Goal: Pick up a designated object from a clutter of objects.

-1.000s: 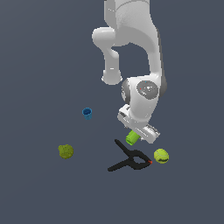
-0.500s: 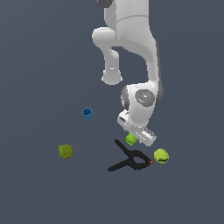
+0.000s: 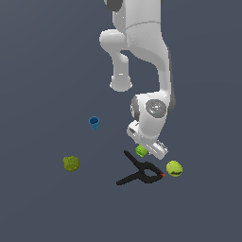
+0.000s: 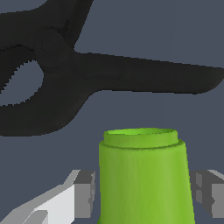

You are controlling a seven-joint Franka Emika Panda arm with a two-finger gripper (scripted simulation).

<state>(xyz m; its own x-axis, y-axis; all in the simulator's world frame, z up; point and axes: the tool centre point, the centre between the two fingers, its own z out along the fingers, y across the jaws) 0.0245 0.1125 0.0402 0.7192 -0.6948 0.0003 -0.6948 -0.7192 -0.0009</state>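
Dark slate-grey counter (image 3: 42,208) fills both views, bare apart from five small items. Nearest the wrist camera, the lime-green cylinder (image 4: 144,175) lies on its side between the gripper (image 4: 144,192) fingers, one grey pad (image 4: 85,192) on each side with a slim gap showing, so the gripper is spread just wider than the cup, not clamped. Placing the fingers astride suits a squeeze across its round wall. Just beyond lies the black clamp (image 4: 87,74), close enough to be nudged. In the exterior view the cylinder (image 3: 141,151) sits under the gripper (image 3: 147,147); the clamp (image 3: 142,172) is at 6 o'clock from it, the yellow-green ball (image 3: 174,168) at 4, the olive-green lump (image 3: 71,163) at 9, the blue cup (image 3: 94,123) at 10.
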